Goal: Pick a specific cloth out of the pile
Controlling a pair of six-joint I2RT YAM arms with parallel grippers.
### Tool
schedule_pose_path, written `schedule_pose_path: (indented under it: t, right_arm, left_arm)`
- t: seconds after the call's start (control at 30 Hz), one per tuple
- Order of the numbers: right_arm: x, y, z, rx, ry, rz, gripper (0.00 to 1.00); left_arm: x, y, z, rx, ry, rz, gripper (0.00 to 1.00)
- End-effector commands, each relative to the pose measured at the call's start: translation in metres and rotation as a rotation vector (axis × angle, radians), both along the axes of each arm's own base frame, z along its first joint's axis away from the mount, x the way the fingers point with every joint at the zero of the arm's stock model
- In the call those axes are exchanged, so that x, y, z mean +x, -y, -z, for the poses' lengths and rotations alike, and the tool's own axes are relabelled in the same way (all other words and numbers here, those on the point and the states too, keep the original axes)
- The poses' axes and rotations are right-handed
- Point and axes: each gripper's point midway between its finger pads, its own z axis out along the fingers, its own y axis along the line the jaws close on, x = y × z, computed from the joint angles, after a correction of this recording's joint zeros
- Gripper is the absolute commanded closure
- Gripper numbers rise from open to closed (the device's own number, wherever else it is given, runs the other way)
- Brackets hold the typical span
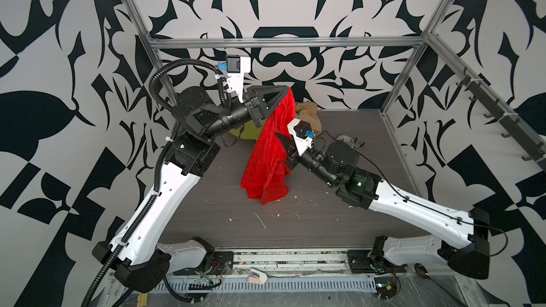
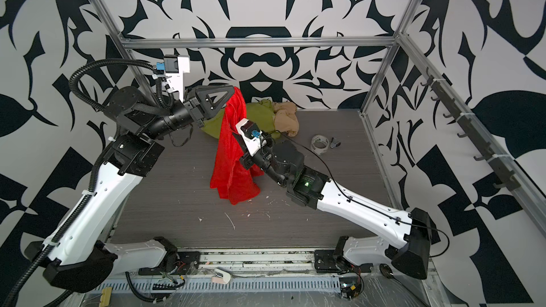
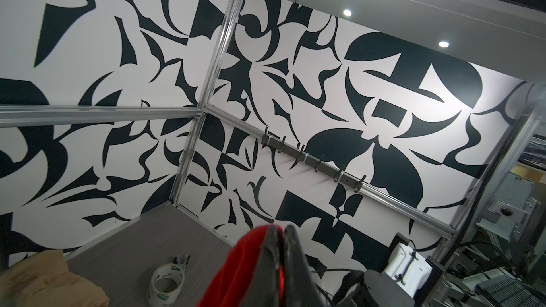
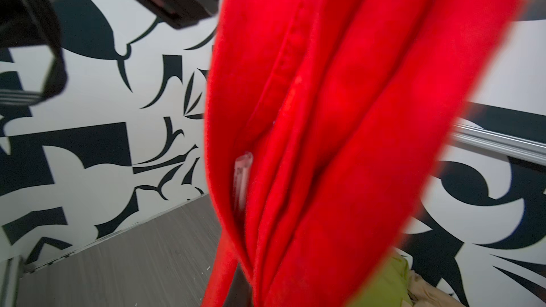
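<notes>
The red cloth (image 1: 266,166) hangs in a long drape whose lower end bunches on the grey table (image 1: 339,217). High above the table's back, my left gripper (image 1: 288,91) is shut on its top edge; in the left wrist view the black fingers (image 3: 279,249) pinch red fabric (image 3: 239,264). My right gripper (image 1: 280,140) is shut on the cloth partway down the drape. Red folds (image 4: 325,143) fill the right wrist view and hide its jaws. The rest of the pile, an olive-green shirt (image 2: 260,113) and a beige cloth (image 2: 285,116), lies at the back behind the drape.
A roll of clear tape (image 2: 320,144) and a small black clip (image 2: 335,143) lie at the back right of the table. A rail of black hooks (image 2: 472,131) runs along the right wall. Aluminium frame posts (image 2: 378,78) stand at the back corners.
</notes>
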Motion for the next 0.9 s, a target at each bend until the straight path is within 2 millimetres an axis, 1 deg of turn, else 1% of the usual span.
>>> schedule_pose_path:
  t: [0.0, 0.1, 0.17, 0.3, 0.4, 0.53, 0.7, 0.87]
  right_arm:
    - [-0.021, 0.009, -0.035, 0.089, 0.043, -0.076, 1.0]
    - [-0.03, 0.013, -0.023, 0.079, 0.015, -0.115, 1.0]
    - [-0.042, 0.01, -0.011, 0.074, -0.022, -0.189, 1.0]
    - [-0.06, 0.005, 0.015, 0.061, -0.108, -0.294, 1.0]
    - [-0.068, 0.003, 0.035, 0.072, -0.181, -0.346, 1.0]
    - [-0.079, -0.004, 0.051, 0.087, -0.294, -0.423, 1.0]
    - [-0.083, -0.015, 0.061, 0.156, -0.402, -0.48, 1.0]
    - [-0.075, -0.025, 0.081, 0.14, -0.464, -0.458, 1.0]
  left_arm:
    - [-0.018, -0.002, -0.007, -0.01, 0.03, 0.014, 1.0]
    - [-0.024, 0.002, 0.002, -0.004, 0.007, 0.032, 1.0]
    - [-0.025, 0.003, 0.012, 0.0, -0.024, 0.032, 1.0]
    - [-0.025, -0.001, 0.029, -0.002, -0.076, 0.023, 1.0]
    - [-0.027, -0.006, 0.04, 0.003, -0.1, 0.007, 1.0]
    - [-0.03, -0.012, 0.056, 0.02, -0.131, -0.017, 1.0]
    - [-0.028, -0.016, 0.075, 0.038, -0.162, -0.045, 1.0]
    - [-0.023, -0.013, 0.083, 0.054, -0.172, -0.056, 1.0]
